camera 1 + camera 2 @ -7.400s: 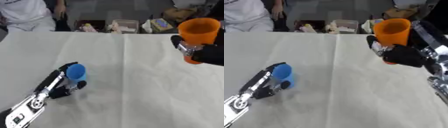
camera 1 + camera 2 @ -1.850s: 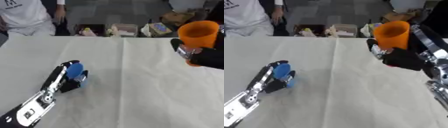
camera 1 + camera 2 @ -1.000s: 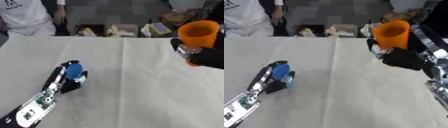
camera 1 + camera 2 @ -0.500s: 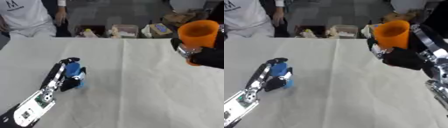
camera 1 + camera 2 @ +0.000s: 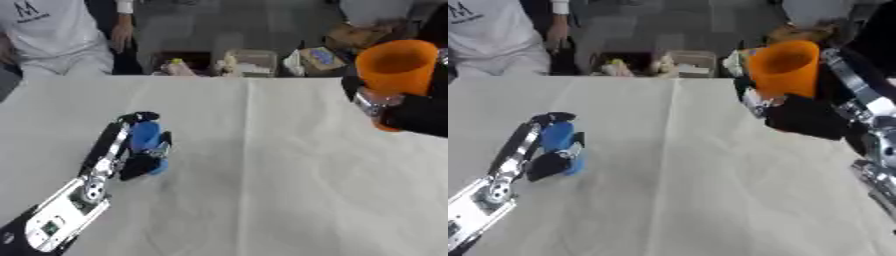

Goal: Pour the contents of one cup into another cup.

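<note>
Holding the orange cup [image 5: 785, 67] upright in my right hand [image 5: 807, 116], fingers wrapped round it, I curl my left hand [image 5: 140, 150] round the blue cup [image 5: 144, 137] on the table [image 5: 262, 190]. Well apart, they are in no danger of knocking together.

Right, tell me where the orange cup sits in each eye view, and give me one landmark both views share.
Left eye view: the orange cup is at the upper right edge, upright, held by the right hand.
Right eye view: it sits right of centre near the top, mouth open.
Shared landmark: the blue cup in the left hand, on the white table at the left.
</note>
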Available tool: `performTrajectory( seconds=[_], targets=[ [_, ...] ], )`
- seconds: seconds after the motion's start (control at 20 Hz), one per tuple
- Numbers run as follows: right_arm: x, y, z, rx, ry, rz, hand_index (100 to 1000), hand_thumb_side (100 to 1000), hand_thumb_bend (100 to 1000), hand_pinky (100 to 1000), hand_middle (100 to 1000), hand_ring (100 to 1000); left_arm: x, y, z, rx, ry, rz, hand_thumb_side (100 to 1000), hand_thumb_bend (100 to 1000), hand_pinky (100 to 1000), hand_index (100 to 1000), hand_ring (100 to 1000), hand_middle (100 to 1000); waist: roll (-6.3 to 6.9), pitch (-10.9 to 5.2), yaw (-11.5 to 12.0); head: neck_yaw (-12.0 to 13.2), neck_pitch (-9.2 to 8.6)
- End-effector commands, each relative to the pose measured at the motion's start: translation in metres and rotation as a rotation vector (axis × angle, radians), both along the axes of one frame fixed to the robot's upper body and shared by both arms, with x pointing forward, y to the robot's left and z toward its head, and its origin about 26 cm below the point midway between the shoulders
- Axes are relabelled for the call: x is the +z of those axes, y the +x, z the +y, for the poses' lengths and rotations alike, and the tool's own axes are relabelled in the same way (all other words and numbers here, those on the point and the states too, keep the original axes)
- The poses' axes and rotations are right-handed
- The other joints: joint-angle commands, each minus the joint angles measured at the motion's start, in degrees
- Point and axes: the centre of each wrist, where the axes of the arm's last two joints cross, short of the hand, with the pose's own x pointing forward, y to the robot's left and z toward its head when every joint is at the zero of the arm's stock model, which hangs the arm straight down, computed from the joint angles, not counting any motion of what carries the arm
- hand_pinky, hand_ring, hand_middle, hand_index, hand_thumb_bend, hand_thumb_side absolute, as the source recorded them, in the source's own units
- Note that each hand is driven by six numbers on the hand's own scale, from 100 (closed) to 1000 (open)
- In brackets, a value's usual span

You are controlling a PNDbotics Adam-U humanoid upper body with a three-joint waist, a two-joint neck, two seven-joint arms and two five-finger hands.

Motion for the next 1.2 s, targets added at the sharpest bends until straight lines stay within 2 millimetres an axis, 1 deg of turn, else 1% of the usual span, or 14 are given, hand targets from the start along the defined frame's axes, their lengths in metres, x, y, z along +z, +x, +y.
performTrajectory(
  seconds=[0.05,0.5,0.95,1.0,1.05,1.2],
  targets=[
    [0.009,-0.005,-0.003,0.0,-0.006,-0.032,576,261,100,478,485,483,0.023,-0.003,0.008,0.016,0.021,-0.067,371,100,294,799,597,657,-0.03,-1.78,-0.02,-0.14,0.02],
    [0.003,-0.004,-0.002,0.004,-0.019,-0.012,576,263,100,477,484,482,0.048,-0.016,0.008,0.026,0.139,-0.18,379,100,310,771,606,657,0.25,-2.33,0.18,-0.26,0.1],
    [-0.001,-0.004,0.001,-0.003,-0.032,0.001,576,263,100,476,484,482,0.076,-0.026,0.012,0.023,0.246,-0.253,327,100,309,762,604,651,0.89,-3.06,0.5,-0.33,0.66],
    [-0.002,-0.004,0.001,-0.003,-0.034,0.004,576,196,100,476,483,482,0.08,-0.028,0.012,0.025,0.257,-0.266,326,100,308,764,603,651,0.94,-3.14,0.53,-0.34,0.68],
    [-0.003,-0.004,0.001,-0.003,-0.036,0.007,576,264,100,476,484,482,0.083,-0.029,0.012,0.027,0.266,-0.281,316,100,306,769,601,649,0.99,-3.22,0.55,-0.36,0.69],
    [-0.007,-0.003,0.003,-0.002,-0.045,0.012,576,263,100,476,483,482,0.095,-0.034,0.013,0.023,0.267,-0.319,308,100,298,776,589,636,1.18,-3.48,0.59,-0.53,0.7]
  ],
)
